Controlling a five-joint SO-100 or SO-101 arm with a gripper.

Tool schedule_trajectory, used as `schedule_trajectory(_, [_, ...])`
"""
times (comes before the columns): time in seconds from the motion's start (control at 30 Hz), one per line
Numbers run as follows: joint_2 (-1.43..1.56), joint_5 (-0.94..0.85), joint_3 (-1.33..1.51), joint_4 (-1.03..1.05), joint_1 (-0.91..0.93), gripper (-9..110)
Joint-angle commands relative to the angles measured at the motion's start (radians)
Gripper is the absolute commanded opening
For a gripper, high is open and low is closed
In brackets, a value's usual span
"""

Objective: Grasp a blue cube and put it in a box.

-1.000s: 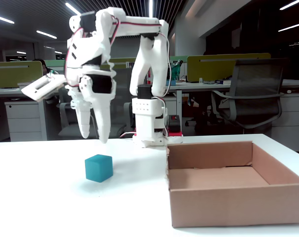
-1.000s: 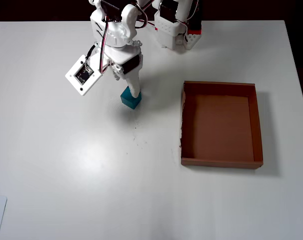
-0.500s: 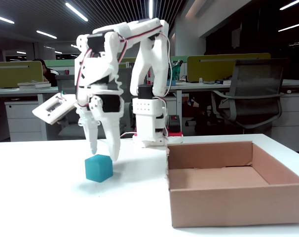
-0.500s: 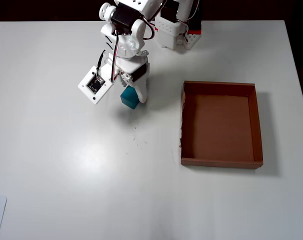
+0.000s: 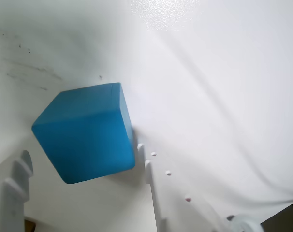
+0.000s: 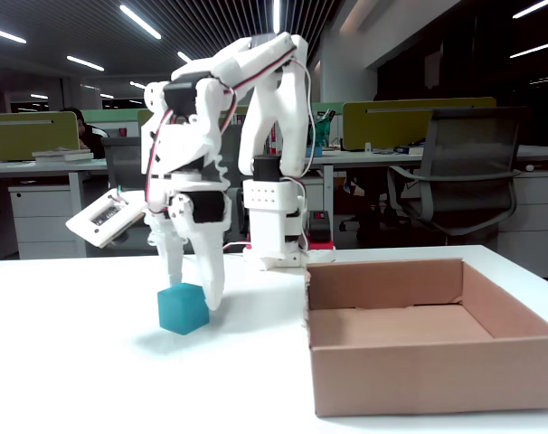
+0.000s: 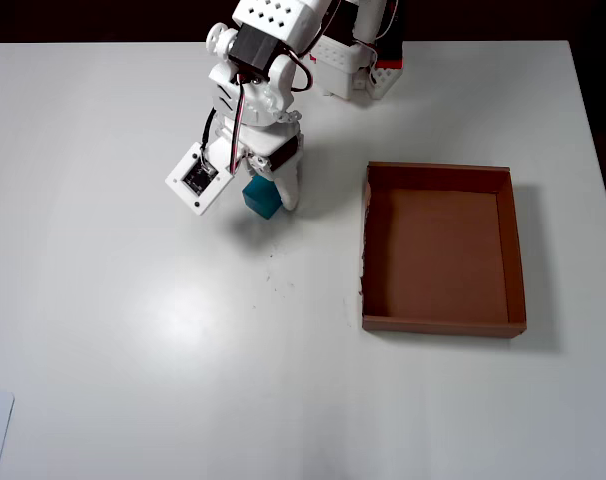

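Straddling the blue cube [image 6: 183, 309], our gripper [image 6: 194, 294] stands low over the desk [image 6: 93, 380], jaws spread, nothing clamped. In the fixed view one finger drops behind the cube's left side and the other just beside its right face; we cannot tell contact there. The wrist view shows more: blue cube [image 5: 86, 132] sits on the desk between both white fingers [image 5: 149, 188], the right one just beside its lower edge, the left one apart. The overhead view places the cube [image 7: 261, 200] near the desk's far edge, left of centre, half hidden under the arm. The box [image 7: 515, 260] lies well apart toward the right edge, open side up; the fixed view shows its low front wall [image 6: 428, 375].
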Motion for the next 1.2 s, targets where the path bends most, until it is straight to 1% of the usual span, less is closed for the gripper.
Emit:
schedule_trajectory(0.0, [0.005,-0.005,0.0,-0.011,-0.003,26])
schedule_trajectory(0.93, [0.003,-0.003,0.014,-0.058,0.018,16])
schedule_trajectory(1.17, [0.006,-0.003,0.012,-0.067,0.018,15])
